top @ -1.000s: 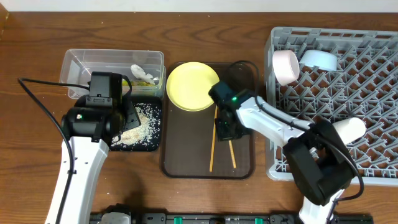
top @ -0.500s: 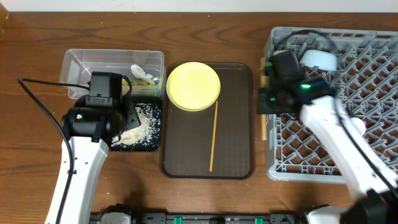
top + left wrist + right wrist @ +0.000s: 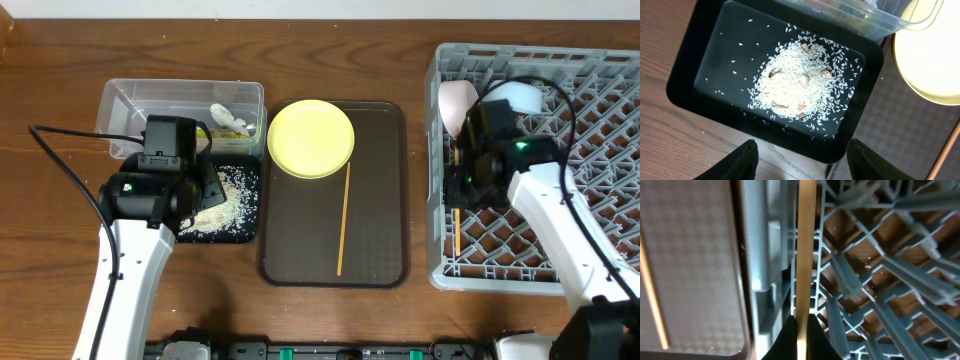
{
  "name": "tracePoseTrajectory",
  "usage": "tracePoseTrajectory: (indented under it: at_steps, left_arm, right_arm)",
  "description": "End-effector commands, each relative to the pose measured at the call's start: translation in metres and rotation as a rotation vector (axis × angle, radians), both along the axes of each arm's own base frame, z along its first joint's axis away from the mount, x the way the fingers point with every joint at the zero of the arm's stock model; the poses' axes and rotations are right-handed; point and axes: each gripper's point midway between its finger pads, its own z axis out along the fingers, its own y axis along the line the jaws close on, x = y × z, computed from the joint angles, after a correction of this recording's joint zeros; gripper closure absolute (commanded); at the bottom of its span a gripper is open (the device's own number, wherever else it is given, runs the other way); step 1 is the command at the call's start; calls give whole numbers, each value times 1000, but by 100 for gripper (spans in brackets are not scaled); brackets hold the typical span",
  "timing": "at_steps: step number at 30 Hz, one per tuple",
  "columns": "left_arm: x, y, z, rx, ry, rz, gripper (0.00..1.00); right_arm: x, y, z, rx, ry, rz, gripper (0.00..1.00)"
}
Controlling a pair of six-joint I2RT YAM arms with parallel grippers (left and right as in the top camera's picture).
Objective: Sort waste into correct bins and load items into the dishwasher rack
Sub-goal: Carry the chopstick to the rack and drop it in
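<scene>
A: right arm status?
B: right pincer [image 3: 801, 326] clenched on one chopstick [image 3: 806, 240], gripped near its middle, the stick running straight out on both sides of the fingers

A: where vs the dishwasher rack [image 3: 600, 150]?
B: just inside the left wall, long axis parallel to that wall. can't tell if the far end touches the lattice. I'd say it's mid-placement: lower, then let go. risk is the stick slipping through a grid opening, it's thinner than the gaps

A: second chopstick [image 3: 344, 220]?
B: flat on the brown serving tray [image 3: 385, 200], just below the yellow plate [image 3: 310, 138]. it lies to the left of the right pincer, axis roughly parallel to the held one, so little wrist turn needed. sits between the arms, right one looks slightly nearer

A: left?
B: left pincer [image 3: 805, 162] released, empty, hovering over the near edge of the black tray [image 3: 690, 75] with the rice [image 3: 800, 90] piled in it

A: bowls?
B: pinkish bowl [image 3: 457, 105] and blue bowl [image 3: 515, 97] sit in the rack's back-left corner
</scene>
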Motion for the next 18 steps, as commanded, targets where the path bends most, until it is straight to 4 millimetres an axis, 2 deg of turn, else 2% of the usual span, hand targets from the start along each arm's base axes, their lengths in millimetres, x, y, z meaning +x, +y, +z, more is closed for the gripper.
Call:
tracePoseTrajectory:
  at_steps: [1,5,6,8,10,14,18]
  left_arm:
    - [-2,3,-2,2,6,23,40]
    - [-2,3,-2,2,6,23,40]
    - [-2,3,-2,2,6,23,40]
    - [-2,3,-2,2,7,23,40]
    - [-2,3,-2,2,7,23,40]
    - [-2,3,-2,2,7,23,40]
    - [-2,3,-2,2,7,23,40]
  right_arm:
    - [-1,-4,-13,-19,0,11,98]
    - [7,-4,-16,-22,-38,9,95]
    - [9,-4,-15,-21,-45,9,89]
    - [11,-4,-13,-20,-57,9,73]
    - [16,-3,-11,-17,-74,9,65]
    - [26,-1,5,-10,-112,9,64]
    - [41,6,38,18,-206,20,65]
